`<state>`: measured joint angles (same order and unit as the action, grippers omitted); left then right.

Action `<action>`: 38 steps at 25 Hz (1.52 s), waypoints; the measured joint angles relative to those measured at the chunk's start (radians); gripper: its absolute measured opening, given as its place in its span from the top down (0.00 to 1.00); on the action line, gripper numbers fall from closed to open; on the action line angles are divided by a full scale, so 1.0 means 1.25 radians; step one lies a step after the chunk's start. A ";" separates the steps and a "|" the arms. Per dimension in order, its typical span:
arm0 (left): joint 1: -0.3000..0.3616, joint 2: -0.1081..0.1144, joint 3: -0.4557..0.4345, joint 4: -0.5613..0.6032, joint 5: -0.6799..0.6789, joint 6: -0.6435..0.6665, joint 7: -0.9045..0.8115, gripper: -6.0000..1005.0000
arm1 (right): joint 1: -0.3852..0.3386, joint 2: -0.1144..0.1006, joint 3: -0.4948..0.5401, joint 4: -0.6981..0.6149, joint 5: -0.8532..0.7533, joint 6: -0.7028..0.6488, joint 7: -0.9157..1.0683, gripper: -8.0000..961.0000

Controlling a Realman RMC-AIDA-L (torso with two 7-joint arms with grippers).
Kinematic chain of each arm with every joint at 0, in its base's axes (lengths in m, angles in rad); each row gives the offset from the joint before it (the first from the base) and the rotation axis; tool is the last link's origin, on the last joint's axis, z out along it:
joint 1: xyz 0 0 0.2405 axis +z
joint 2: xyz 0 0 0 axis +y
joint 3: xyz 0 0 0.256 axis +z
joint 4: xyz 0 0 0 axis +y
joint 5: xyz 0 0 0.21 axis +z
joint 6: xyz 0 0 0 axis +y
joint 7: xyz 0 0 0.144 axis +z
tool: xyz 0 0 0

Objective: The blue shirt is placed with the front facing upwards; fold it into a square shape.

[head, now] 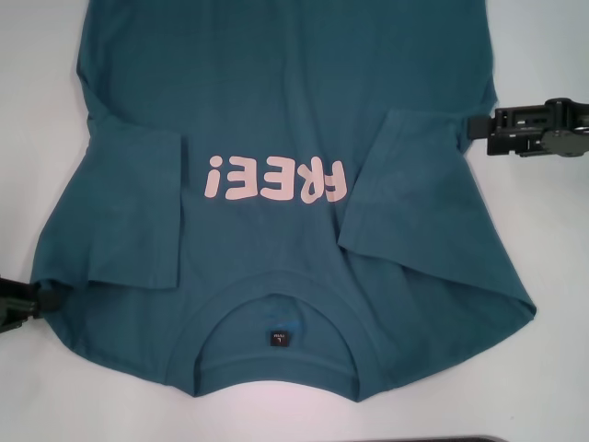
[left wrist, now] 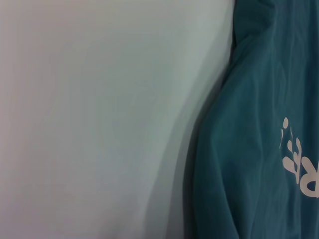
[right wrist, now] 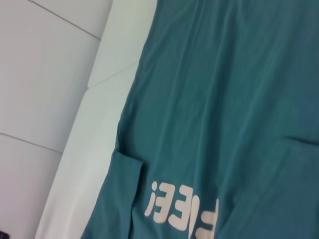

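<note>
At the shirt's lower left edge I see my left gripper touching the cloth, though I cannot tell whether it grasps; my right gripper sits beside the right edge, its grip likewise unclear. Between them the blue shirt lies front-up on the white table, both sleeves folded inward beside the "FREE!" print, collar nearest me.

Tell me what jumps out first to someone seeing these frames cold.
The blue shirt fills the white table, front up, collar nearest the robot, both sleeves folded in over the chest. Its pale pink FREE! print sits mid-chest, reading upside down in the head view. The left gripper is at the shirt's near left edge, the right gripper just off its right edge.
</note>
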<state>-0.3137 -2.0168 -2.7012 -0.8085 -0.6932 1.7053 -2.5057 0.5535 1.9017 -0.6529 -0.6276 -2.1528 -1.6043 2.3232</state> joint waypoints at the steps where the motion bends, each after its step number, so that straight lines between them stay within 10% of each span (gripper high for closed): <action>1: 0.000 0.000 0.000 0.000 0.000 0.001 0.001 0.87 | 0.000 -0.002 -0.002 0.000 -0.003 -0.004 0.001 0.18; 12: -0.014 0.004 -0.001 0.000 -0.007 0.023 0.005 0.96 | -0.012 -0.072 0.001 -0.019 -0.155 -0.216 -0.009 0.18; 38: -0.030 0.006 -0.009 -0.001 -0.008 0.017 0.007 0.96 | -0.022 -0.012 0.003 -0.018 -0.347 -0.163 -0.012 0.34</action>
<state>-0.3517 -2.0095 -2.7121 -0.8100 -0.7027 1.7272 -2.4965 0.5261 1.8872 -0.6497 -0.6500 -2.5867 -1.8080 2.3080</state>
